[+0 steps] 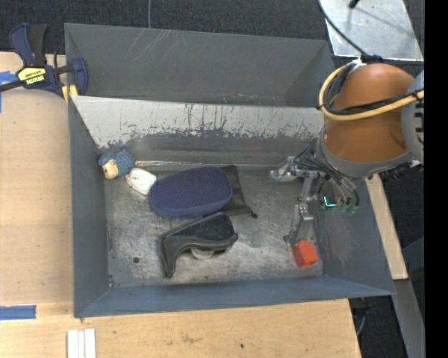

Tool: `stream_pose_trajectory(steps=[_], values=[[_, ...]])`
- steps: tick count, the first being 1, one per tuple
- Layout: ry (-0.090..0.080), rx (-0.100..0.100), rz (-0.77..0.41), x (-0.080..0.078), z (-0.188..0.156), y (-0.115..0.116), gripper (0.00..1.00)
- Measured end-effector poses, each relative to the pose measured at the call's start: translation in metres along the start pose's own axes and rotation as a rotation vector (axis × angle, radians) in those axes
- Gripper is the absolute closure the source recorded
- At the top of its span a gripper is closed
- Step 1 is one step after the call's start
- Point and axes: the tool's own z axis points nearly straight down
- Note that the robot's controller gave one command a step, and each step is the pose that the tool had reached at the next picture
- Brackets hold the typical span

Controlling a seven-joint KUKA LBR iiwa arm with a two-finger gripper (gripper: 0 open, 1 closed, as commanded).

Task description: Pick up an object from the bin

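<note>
My gripper (pixel 290 204) hangs over the right part of the bin floor, below the arm's orange cover. Its two metal fingers stand spread apart, one fingertip (pixel 282 172) toward the back and the other low toward the front; bare floor lies between them. A small orange-red block (pixel 305 253) lies at the front right, right under the lower fingertip, and whether they touch I cannot tell. A black shoe-like thing (pixel 197 241) lies left of the gripper on the floor's front middle. Behind it rests a dark blue oval pad (pixel 190 191).
A small white lump (pixel 141 180) and a little blue-and-tan figure (pixel 113 164) lie at the back left corner of the floor. The bin's sloping walls rise on all sides; the right wall stands close beside the gripper.
</note>
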Motion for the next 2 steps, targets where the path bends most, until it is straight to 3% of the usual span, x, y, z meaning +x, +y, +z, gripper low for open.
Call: stream_pose_trajectory(steps=[1,2], values=[[-0.01,-0.004,-0.001,-0.0697,0.0663,0.1095,0.0],[-0.016,0.0,0.006,-0.0705,0.0625,0.1033,1.0]])
